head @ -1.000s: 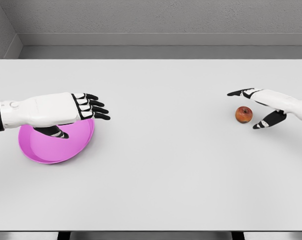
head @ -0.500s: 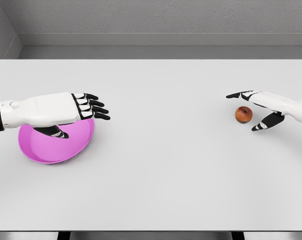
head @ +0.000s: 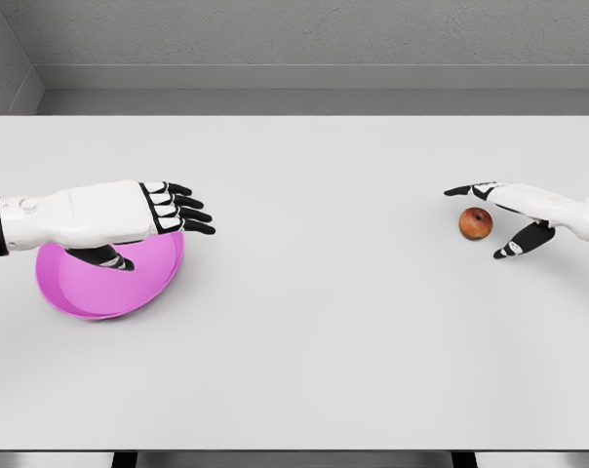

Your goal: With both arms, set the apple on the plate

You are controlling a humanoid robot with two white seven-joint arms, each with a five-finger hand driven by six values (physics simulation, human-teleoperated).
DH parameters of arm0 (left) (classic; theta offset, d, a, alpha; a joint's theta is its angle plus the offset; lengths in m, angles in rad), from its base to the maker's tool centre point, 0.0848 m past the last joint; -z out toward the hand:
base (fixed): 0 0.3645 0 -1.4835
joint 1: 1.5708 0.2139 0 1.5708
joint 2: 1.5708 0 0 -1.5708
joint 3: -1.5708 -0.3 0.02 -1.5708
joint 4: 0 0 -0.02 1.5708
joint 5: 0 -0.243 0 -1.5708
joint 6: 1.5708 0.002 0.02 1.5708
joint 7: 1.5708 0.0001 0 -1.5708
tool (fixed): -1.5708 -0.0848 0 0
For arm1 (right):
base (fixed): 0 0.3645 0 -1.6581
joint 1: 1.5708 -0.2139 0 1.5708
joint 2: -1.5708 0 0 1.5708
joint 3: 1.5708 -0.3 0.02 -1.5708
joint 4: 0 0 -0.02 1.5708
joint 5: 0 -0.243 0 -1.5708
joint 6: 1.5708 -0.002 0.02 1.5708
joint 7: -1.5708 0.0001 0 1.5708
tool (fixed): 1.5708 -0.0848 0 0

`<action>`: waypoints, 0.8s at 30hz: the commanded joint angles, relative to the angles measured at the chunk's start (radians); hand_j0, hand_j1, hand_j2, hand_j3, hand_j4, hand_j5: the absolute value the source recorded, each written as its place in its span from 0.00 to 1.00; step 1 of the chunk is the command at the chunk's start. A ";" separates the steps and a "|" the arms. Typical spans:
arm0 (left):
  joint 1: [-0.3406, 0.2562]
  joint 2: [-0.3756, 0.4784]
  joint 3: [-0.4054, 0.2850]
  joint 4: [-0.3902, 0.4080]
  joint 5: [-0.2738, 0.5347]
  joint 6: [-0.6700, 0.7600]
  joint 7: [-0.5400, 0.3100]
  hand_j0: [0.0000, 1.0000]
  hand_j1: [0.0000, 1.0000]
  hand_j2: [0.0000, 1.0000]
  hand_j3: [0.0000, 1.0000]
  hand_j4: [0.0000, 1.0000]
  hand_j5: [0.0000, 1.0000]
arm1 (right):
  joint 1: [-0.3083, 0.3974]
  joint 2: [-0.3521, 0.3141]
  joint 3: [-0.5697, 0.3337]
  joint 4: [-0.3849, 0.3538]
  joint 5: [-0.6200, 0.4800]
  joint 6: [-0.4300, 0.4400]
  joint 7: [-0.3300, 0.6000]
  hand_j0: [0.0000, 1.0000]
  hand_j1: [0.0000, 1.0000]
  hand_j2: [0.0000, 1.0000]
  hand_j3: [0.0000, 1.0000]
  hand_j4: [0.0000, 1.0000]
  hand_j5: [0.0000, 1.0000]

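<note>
The right hand (head: 514, 216) is spread wide and holds nothing, its fingers (head: 470, 189) reaching past the far side of the apple (head: 476, 223) and its thumb on the near side, so the apple sits on the white worktop (head: 314, 322) in the gap between them, with no contact that I can make out. The left hand (head: 129, 214), well apart from the apple across the worktop, is flat with fingers extended and empty, hovering over the far rim of the pink plate (head: 104, 288), which lies just under and nearer than it.
</note>
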 commanded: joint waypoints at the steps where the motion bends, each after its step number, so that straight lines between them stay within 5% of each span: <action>1: 0.000 -0.001 0.001 0.000 0.006 0.001 0.000 1.00 1.00 1.00 1.00 1.00 1.00 | 0.000 0.000 0.000 0.001 -0.006 0.003 0.000 1.00 1.00 1.00 1.00 1.00 1.00; 6: 0.000 -0.001 0.001 0.000 0.006 0.001 0.000 1.00 1.00 1.00 1.00 1.00 1.00 | -0.006 0.000 -0.002 0.001 -0.006 0.003 0.000 0.81 0.81 0.81 0.81 0.81 0.81; 24: 0.002 0.001 0.001 0.000 0.006 0.001 0.000 1.00 1.00 1.00 1.00 1.00 1.00 | -0.012 0.009 0.012 0.025 -0.006 0.003 0.000 0.79 0.79 0.79 0.79 0.79 0.79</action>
